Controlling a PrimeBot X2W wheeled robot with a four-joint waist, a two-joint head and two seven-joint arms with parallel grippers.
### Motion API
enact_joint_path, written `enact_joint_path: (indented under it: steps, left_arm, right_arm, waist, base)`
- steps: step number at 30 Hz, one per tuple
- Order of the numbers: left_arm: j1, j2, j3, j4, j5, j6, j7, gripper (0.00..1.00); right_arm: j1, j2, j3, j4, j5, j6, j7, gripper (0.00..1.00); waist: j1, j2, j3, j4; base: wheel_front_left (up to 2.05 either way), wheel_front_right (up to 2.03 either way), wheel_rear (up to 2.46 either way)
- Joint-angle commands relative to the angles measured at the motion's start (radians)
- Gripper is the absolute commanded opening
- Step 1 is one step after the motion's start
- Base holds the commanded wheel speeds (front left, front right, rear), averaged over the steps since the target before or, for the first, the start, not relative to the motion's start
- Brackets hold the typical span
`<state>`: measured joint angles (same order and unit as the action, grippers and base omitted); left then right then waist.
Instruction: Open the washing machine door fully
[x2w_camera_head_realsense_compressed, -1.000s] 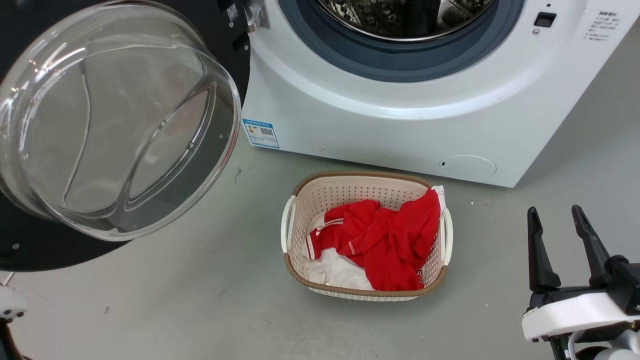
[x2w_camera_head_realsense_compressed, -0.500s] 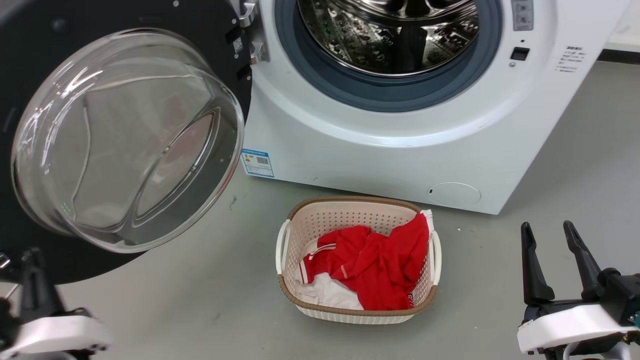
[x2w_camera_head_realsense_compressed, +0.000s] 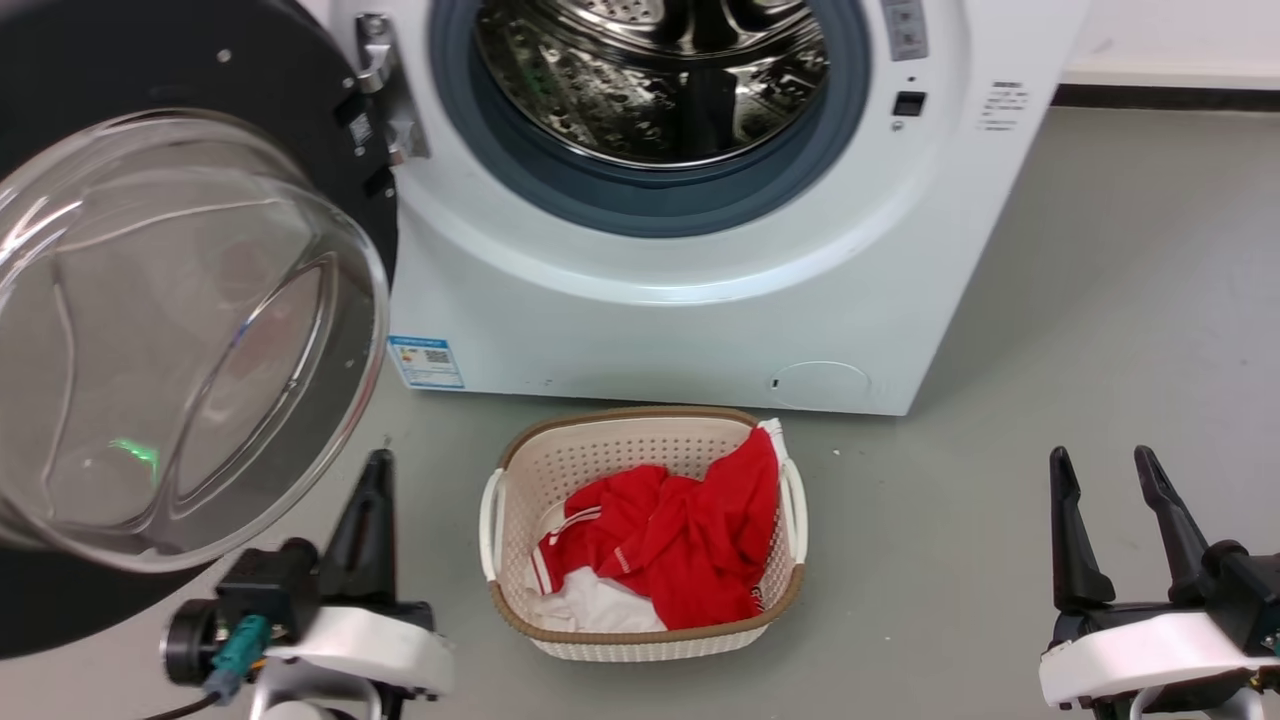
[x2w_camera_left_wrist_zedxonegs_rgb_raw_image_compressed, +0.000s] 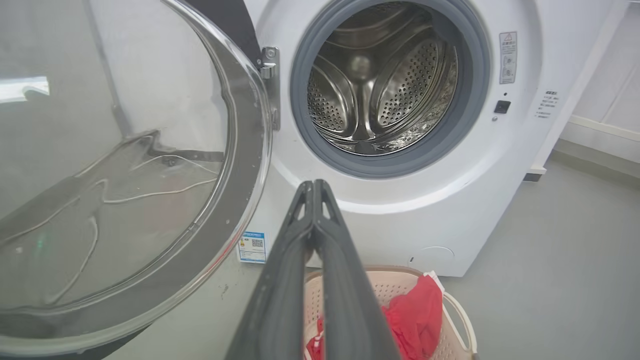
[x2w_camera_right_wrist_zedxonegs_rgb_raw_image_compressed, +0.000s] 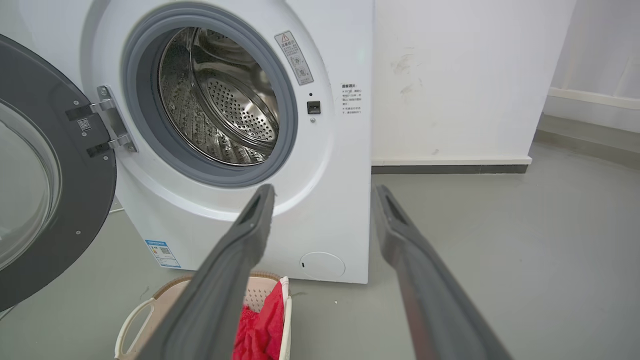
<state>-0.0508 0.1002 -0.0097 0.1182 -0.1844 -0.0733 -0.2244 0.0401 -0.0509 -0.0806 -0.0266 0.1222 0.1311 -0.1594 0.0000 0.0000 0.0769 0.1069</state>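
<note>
The washing machine door (x2w_camera_head_realsense_compressed: 180, 330) stands wide open on its hinge, left of the washing machine (x2w_camera_head_realsense_compressed: 680, 310); the left gripper (x2w_camera_left_wrist_zedxonegs_rgb_raw_image_compressed: 313, 185) near it is pinched together, the right gripper (x2w_camera_head_realsense_compressed: 1100, 455) spread, empty

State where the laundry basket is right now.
In the head view the laundry basket stands on the grey floor at lower centre, just in front of the washing machine and right of the open washing machine door.

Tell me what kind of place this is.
Most likely a laundry area: a white front-loading washing machine with its door swung open, a laundry basket of red and white clothes before it, on a grey floor by a plain wall.
</note>
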Motion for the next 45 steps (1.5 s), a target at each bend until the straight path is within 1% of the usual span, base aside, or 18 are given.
enact_joint_path:
  steps: [1, 3, 4, 5, 6, 8, 11, 13, 14, 28, 45]
  left_arm:
    - [-0.019, -0.005, -0.021, 0.008, 0.011, -0.007, -0.007, 0.00]
    - [-0.018, -0.012, -0.044, 0.017, 0.015, -0.008, -0.010, 0.00]
    - [-0.019, -0.014, -0.054, 0.020, 0.018, -0.007, -0.012, 0.02]
    - [-0.019, -0.016, -0.061, 0.023, 0.021, -0.002, -0.015, 0.11]
    - [-0.019, -0.016, -0.061, 0.023, 0.021, -0.002, -0.015, 0.11]
    - [-0.020, -0.022, -0.071, 0.025, 0.024, 0.007, -0.019, 0.25]
    - [-0.019, -0.023, -0.080, 0.026, 0.035, 0.018, -0.024, 0.53]
    - [-0.020, -0.021, -0.081, 0.021, 0.044, 0.028, -0.027, 0.95]
    - [-0.021, -0.017, -0.082, 0.019, 0.051, 0.031, -0.029, 1.00]
    - [-0.018, 0.003, -0.058, 0.010, 0.041, 0.064, -0.035, 1.00]
    - [-0.019, 0.014, -0.055, 0.011, 0.024, 0.081, -0.038, 1.00]
  right_arm:
    - [-0.007, 0.002, 0.001, 0.003, -0.002, 0.000, -0.007, 1.00]
    - [-0.010, 0.002, 0.005, 0.004, -0.005, -0.001, -0.007, 1.00]
    - [-0.010, 0.002, 0.005, 0.004, -0.005, -0.001, -0.007, 1.00]
    - [-0.011, 0.002, 0.007, 0.004, -0.006, -0.001, -0.007, 1.00]
    - [-0.011, 0.002, 0.007, 0.004, -0.006, -0.001, -0.007, 1.00]
    - [-0.011, 0.002, 0.011, 0.004, -0.007, 0.000, -0.007, 1.00]
    - [-0.007, 0.002, 0.013, 0.004, -0.007, -0.001, -0.008, 1.00]
    - [-0.005, 0.002, 0.014, 0.005, -0.007, 0.000, -0.008, 1.00]
    - [-0.004, 0.002, 0.014, 0.005, -0.006, -0.001, -0.008, 1.00]
    - [0.006, 0.002, 0.026, 0.001, 0.000, 0.000, -0.012, 1.00]
    - [0.009, 0.002, 0.031, -0.011, -0.004, -0.001, -0.007, 1.00]
  waist:
    - [0.0000, 0.0000, -0.008, -0.028]
    - [0.0000, 0.0000, -0.011, -0.044]
    - [0.0000, 0.0000, -0.012, -0.050]
    - [0.0000, 0.0000, -0.013, -0.056]
    - [0.0000, 0.0000, -0.013, -0.056]
    - [0.0000, 0.0000, -0.015, -0.065]
    - [0.0000, 0.0000, -0.017, -0.074]
    - [0.0000, 0.0000, -0.019, -0.077]
    - [0.0000, 0.0000, -0.020, -0.077]
    - [0.0000, 0.0000, -0.023, -0.077]
    - [0.0000, 0.0000, -0.014, -0.075]
  base:
    - [0.00, 0.00, 0.00]
    - [0.00, 0.00, 0.00]
    - [0.00, 0.00, 0.00]
    - [0.00, 0.00, 0.00]
    - [0.00, 0.00, 0.00]
    - [0.00, 0.00, 0.00]
    - [0.00, 0.00, 0.00]
    - [0.00, 0.00, 0.00]
    - [0.00, 0.00, 0.00]
    - [0.00, 0.00, 0.00]
    - [0.00, 0.00, 0.00]
